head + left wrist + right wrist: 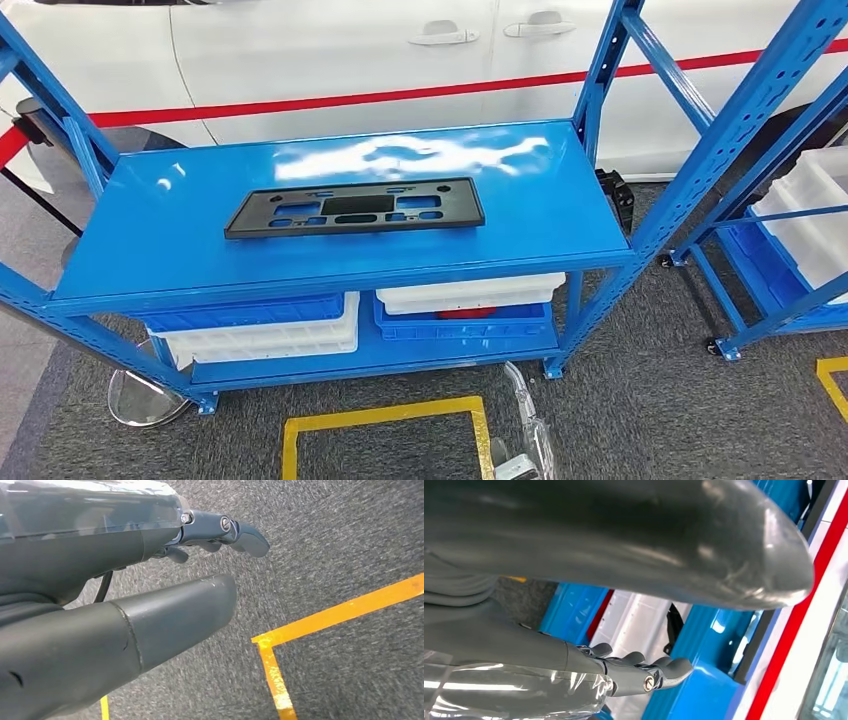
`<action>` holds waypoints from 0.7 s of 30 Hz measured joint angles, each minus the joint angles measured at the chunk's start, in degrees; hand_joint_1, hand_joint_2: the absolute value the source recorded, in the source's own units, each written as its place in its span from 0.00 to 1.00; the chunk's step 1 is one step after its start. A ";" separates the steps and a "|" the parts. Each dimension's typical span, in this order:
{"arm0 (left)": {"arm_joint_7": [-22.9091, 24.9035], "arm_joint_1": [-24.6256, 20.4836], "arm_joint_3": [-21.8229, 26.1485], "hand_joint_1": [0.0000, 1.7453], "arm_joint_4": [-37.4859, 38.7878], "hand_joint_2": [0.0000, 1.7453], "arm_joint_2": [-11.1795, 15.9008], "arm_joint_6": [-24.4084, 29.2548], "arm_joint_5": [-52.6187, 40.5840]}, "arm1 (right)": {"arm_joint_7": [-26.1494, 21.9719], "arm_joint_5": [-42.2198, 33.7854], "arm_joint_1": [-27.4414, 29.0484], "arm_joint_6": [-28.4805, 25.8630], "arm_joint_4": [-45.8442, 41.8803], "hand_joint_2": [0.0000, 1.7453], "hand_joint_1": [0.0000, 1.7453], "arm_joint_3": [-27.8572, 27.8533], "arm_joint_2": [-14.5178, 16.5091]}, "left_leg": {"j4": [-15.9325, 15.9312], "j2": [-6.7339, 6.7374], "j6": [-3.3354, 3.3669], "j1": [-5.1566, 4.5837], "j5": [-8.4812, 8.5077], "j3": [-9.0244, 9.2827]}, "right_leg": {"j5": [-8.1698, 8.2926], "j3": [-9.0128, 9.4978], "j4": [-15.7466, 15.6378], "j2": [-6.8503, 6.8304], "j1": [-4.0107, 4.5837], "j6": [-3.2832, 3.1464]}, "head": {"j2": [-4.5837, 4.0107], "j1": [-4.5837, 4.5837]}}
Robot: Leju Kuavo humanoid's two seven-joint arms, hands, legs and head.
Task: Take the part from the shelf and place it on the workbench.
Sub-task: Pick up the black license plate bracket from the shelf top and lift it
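Reach is the step in hand: the part (355, 207), a flat black plastic panel with cut-out windows, lies flat on the top deck of the blue shelf (160, 250), well ahead of and above both robot hands, and nothing holds it yet. The left robot hand (200, 565) hangs low over grey carpet and a yellow floor marking (320, 620), its fingers (245, 537) gently curved and apart from the thumb, holding nothing. The right robot hand (639, 672) also carries nothing; its fingers are loosely bent with a gap to the thumb, and beyond them sit blue shelf framing and a white bin (634, 620) of the lower tier. In the head view, only a sliver of the right arm (525, 440) shows at the lower edge, near the yellow square on the floor.

Doing this well probably means raising both arms to deck height and coming at the panel from its two short ends, since it is long, thin and likely flexible; a one-sided pinch would probably let it sag or twist. Because it lies flush on a glossy surface, fingers would likely need to slide it toward the near edge to get under it. The shelf uprights on either side leave limited room, so elbows should stay tucked. No bench is visible in these views.
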 joint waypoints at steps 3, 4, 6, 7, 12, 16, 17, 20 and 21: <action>0.06 0.12 -0.02 0.00 0.03 0.00 -0.02 0.00 -0.34 | 0.27 0.68 -0.21 -0.01 0.26 0.00 0.00 0.02 0.00 | -9.79 0.19 -0.60 0.56 6.55 4.16 | -1.53 1.56 0.21 0.07 -0.46 1.12 | 0.00 -0.07; 0.05 0.12 -0.02 0.00 0.05 0.00 -0.04 0.00 -0.40 | 0.34 0.81 -0.33 -0.01 0.31 0.00 0.00 0.03 0.00 | -12.71 0.14 -0.38 0.57 7.88 5.52 | -2.03 1.93 0.33 0.09 -0.46 1.57 | 0.00 -0.15; 0.08 0.17 -0.07 0.00 0.10 0.00 -0.10 -0.07 -0.71 | 0.94 2.72 -0.69 -0.23 0.42 0.00 0.00 0.04 0.00 | -14.78 -0.04 0.30 0.55 8.41 6.41 | -2.61 2.21 0.55 0.12 -0.21 1.91 | 0.00 -0.15; 0.07 0.18 -0.11 0.00 0.10 0.00 -0.10 -0.16 -0.95 | 1.69 4.70 -1.01 -0.32 0.49 0.00 0.00 0.05 0.01 | -14.93 -0.11 0.62 0.54 8.45 6.38 | -2.57 2.25 0.50 0.13 -0.17 1.79 | 0.00 -0.09; -0.78 0.00 -0.73 0.00 0.11 0.00 -0.01 -1.37 -2.43 | 8.68 16.92 -4.91 2.78 1.99 0.00 0.00 0.04 1.40 | -15.00 -0.01 1.33 0.33 8.06 6.38 | -2.49 2.73 -0.64 0.10 -0.22 1.52 | 0.00 0.07; -1.78 -0.31 -1.85 0.00 0.10 0.00 0.46 -2.54 -4.25 | 12.74 23.09 -11.16 8.80 5.91 0.00 0.00 -1.28 3.95 | -15.00 0.04 1.73 0.14 8.05 6.38 | -2.38 2.79 -0.93 0.09 -0.35 1.73 | 0.00 0.06; -2.01 -0.36 -2.16 0.00 0.11 0.00 0.61 -2.75 -4.68 | 13.72 24.61 -13.20 10.11 7.26 0.00 0.00 -1.81 4.45 | -15.00 0.05 1.81 0.09 8.08 6.37 | -2.31 2.77 -0.94 0.09 -0.40 1.89 | 0.00 0.06; -2.52 -0.43 -2.96 0.00 0.11 0.00 1.06 -3.15 -5.60 | 16.38 29.39 -19.13 12.48 11.02 0.00 0.00 -3.33 5.39 | -14.98 0.07 2.02 0.02 8.22 6.38 | -2.12 2.73 -0.98 0.07 -0.49 2.64 | 0.00 0.05; -2.61 -0.44 -3.11 0.00 0.11 0.00 1.21 -3.17 -5.75 | 16.99 30.58 -20.76 12.94 12.02 0.00 0.00 -3.83 5.59 | -14.97 0.06 2.09 0.02 8.27 6.38 | -2.06 2.73 -0.99 0.05 -0.50 2.90 | 0.00 0.05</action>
